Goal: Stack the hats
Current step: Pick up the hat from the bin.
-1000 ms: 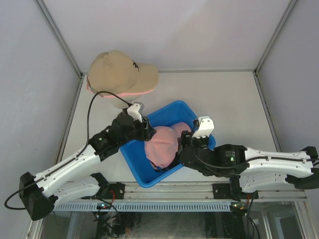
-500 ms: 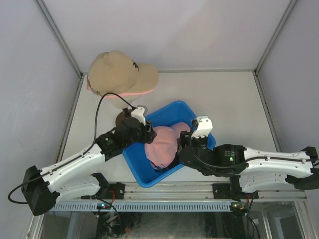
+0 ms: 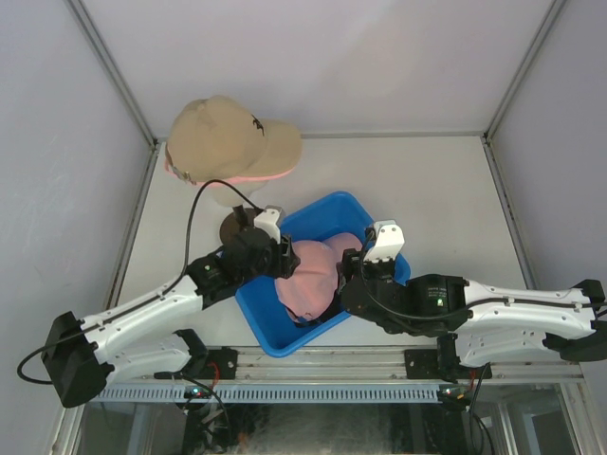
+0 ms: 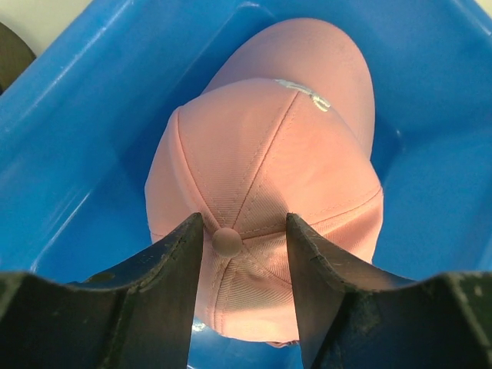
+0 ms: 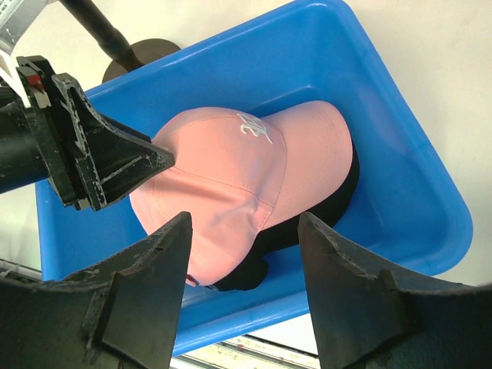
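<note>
1. In the blue bin (image 3: 327,210), the pink cap (image 4: 261,169) lies on a black cap (image 5: 307,221), both not yet stacked.
2. The left gripper (image 4: 244,224) straddles the pink cap's crown, half-open and empty; the right gripper (image 5: 244,223) hovers open and empty.
3. The tan cap (image 3: 232,137) already sits stacked at back left.

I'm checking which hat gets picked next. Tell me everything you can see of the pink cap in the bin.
The pink cap is soft twill, panelled, with a top button and white embroidery on the front. It sits crown up in the blue bin, atop a black hat. The left gripper, open, straddles its button.
</note>
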Controlling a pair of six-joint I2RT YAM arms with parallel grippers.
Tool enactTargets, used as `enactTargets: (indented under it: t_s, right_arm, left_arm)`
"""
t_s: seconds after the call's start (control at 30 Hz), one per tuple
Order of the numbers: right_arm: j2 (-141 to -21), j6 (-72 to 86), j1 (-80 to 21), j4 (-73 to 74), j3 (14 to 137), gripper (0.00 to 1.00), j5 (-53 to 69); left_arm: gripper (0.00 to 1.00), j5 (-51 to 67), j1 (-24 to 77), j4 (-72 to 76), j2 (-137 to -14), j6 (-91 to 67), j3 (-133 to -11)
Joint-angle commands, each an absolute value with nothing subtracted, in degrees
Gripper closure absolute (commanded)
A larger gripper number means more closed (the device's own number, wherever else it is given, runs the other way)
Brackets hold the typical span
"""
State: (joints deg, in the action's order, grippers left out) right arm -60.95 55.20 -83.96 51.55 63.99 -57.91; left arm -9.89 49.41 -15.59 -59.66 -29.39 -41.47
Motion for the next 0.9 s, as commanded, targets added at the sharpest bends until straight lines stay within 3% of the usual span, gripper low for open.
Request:
enactTargets:
  t_s: [0.0,0.17,0.5,0.67,0.73,0.87]
  right_arm:
    - [-59.9,54.3,-83.6,50.3,63.7,0.43,-58.0]
    - [-59.9,54.6,-83.6,50.5,63.7,0.43,-58.1]
    - [-59.8,55.5,-83.8,51.4,63.7,0.43,-58.4]
    - [-59.6,56.1,-83.9,51.7,63.7,0.45,-58.9]
    - [-59.6,56.2,-83.8,51.9,63.7,0.56,-59.0]
    - [-59.7,56.4,-83.4,52.0,63.7,0.95,-58.8]
  left_arm:
    - [0.48,-10.0,49.9,-14.3,-60.0,-30.2,-40.2]
    - [0.52,-9.3,49.9,-13.6,-60.3,-30.2,-39.9]
    - [0.87,-6.9,50.0,-13.5,-59.3,-29.8,-40.3]
    - [0.98,-6.9,50.3,-13.6,-57.7,-29.7,-40.3]
    - [0.99,-7.2,50.4,-13.9,-56.4,-29.7,-40.7]
    - [0.99,-8.4,51.1,-16.1,-54.0,-29.5,-42.7]
